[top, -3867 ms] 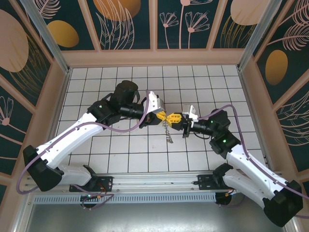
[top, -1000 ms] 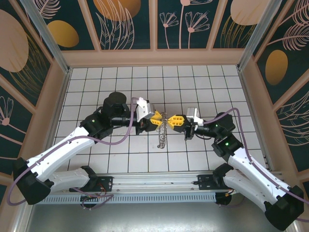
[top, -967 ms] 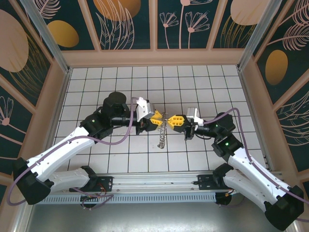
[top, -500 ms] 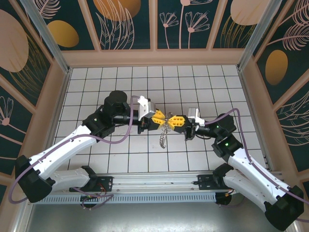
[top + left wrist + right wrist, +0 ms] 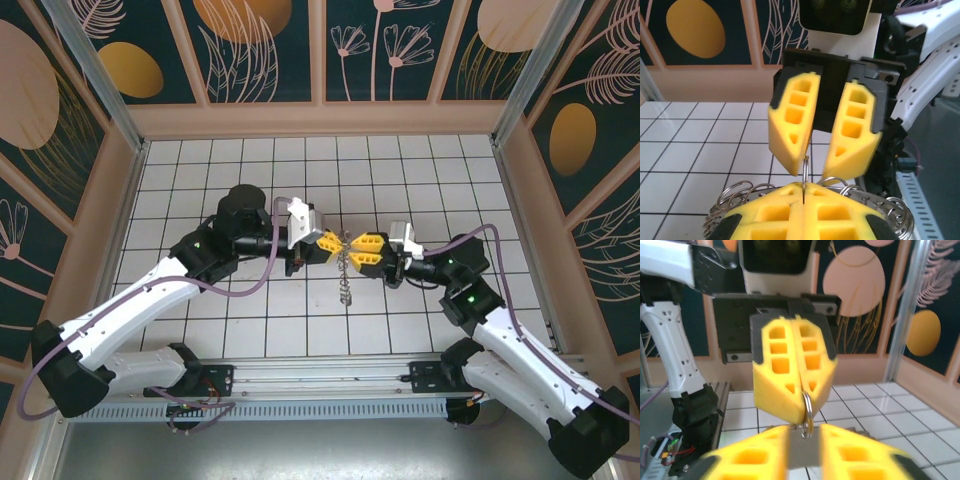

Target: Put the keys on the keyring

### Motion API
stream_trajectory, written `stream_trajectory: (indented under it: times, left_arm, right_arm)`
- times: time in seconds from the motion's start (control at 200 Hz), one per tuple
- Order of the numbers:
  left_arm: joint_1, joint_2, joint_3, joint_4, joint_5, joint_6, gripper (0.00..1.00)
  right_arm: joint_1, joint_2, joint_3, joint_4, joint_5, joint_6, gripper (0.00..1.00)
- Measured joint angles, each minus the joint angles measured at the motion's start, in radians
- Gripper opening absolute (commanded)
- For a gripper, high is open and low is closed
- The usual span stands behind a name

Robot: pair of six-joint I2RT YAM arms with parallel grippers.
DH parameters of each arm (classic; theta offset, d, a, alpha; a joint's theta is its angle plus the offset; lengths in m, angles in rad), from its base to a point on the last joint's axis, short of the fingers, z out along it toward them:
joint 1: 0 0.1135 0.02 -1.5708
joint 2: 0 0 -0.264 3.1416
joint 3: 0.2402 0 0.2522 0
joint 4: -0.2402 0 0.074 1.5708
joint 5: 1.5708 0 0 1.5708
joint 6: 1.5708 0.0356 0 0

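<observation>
**Item:** keyring (image 5: 804, 169), one. It is held up off the desk (image 5: 200, 160), midway between the two arms, and we see it edge-on as a thin metal hoop. A flat metal strip by it carries a fringe of wire loops (image 5: 735, 194), too tangled for us to count. One strand (image 5: 346, 285) of them hangs down toward the tiles.

**Holder:** left end effector (image 5: 803, 186), one. Its two yellow fingers are pressed together on the edge of the keyring.

**Opposite:** right end effector (image 5: 813, 170), one. Its two yellow fingers stand apart, one on either side of the hoop and close to it. They carry nothing.

**Not found:** keys. We can make out none with certainty, in either end effector or on the desk.

**Step in hand, as we judge it:** passing the ring from the left arm to the right.

**To do it well:**
- Keep the left clamp firm so the hoop stays upright.
- Bring the right fingers in square to the hoop.
- Close them on bare rim, not on loose loops.
- Avoid twisting the ring out of the first hold.
</observation>
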Motion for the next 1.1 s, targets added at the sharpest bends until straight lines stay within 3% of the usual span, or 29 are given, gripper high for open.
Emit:
stream_trajectory:
  times: [0.19, 0.4, 0.806, 1.096]
  left_arm:
    - [0.000, 0.060, 0.126, -0.197, -0.100, 0.120, 0.00]
    - [0.000, 0.119, 0.205, -0.376, -0.183, 0.225, 0.00]
    - [0.000, 0.139, 0.225, -0.483, -0.200, 0.290, 0.00]
    - [0.000, 0.162, 0.227, -0.483, -0.182, 0.299, 0.00]
  right_arm:
    - [-0.002, -0.014, 0.092, -0.248, 0.083, -0.119, 0.38]
    - [-0.002, -0.022, 0.108, -0.373, 0.130, -0.179, 0.29]
    - [0.016, 0.065, 0.116, -0.372, 0.125, -0.196, 0.37]
    - [0.046, 0.156, 0.138, -0.314, 0.101, -0.199, 0.35]
